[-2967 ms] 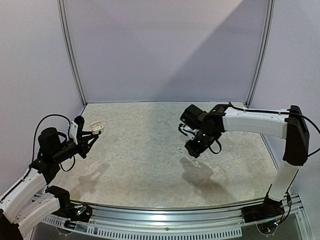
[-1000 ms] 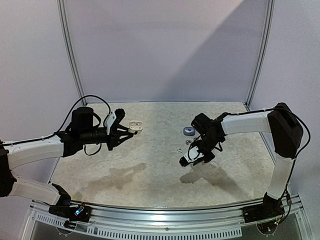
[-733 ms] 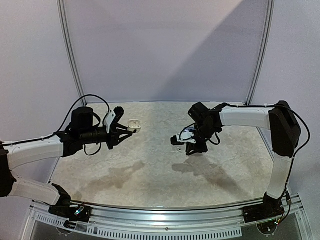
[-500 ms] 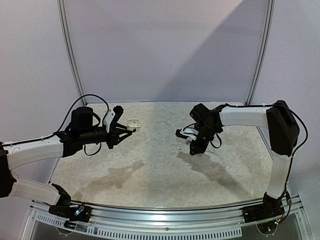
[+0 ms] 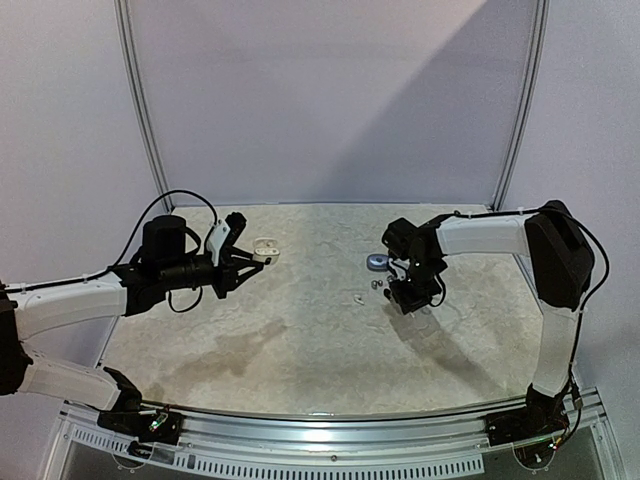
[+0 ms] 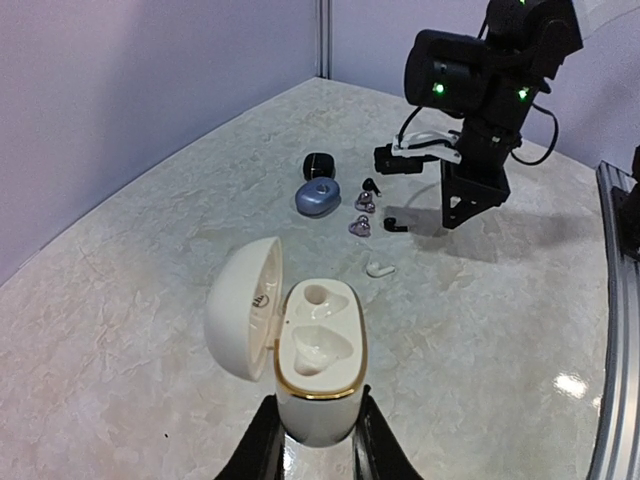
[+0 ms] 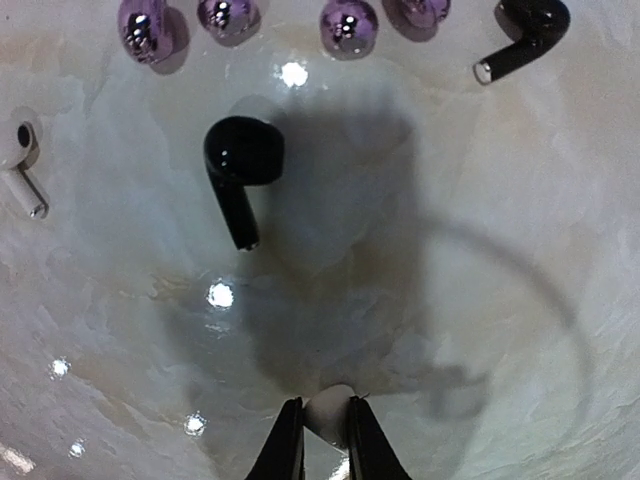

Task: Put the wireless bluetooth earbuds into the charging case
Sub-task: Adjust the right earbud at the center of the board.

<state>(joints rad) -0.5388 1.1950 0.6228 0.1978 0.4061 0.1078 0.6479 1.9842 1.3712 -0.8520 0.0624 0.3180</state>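
Observation:
A white charging case point(image 6: 315, 365) with a gold rim has its lid swung open, both sockets empty. My left gripper point(image 6: 315, 440) is shut on its lower body and holds it above the table's left side point(image 5: 265, 246). My right gripper point(image 7: 325, 430) points down at the table and is shut on a small white earbud point(image 7: 328, 410). In the top view it point(image 5: 408, 296) hangs just right of the loose earbuds. On the table lie a black earbud point(image 7: 240, 160), a second black one point(image 7: 520, 35), a white one point(image 7: 20, 160) and pale purplish-silver ones point(image 7: 145, 25).
A closed blue case point(image 6: 317, 197) and a small black case point(image 6: 318, 163) sit behind the loose earbuds. The same blue case point(image 5: 377, 262) lies left of the right arm's wrist. Metal frame posts and walls close off the back and sides.
My right gripper came down and shifted right, ending low beside the loose earbuds. The left arm and the case moved right.

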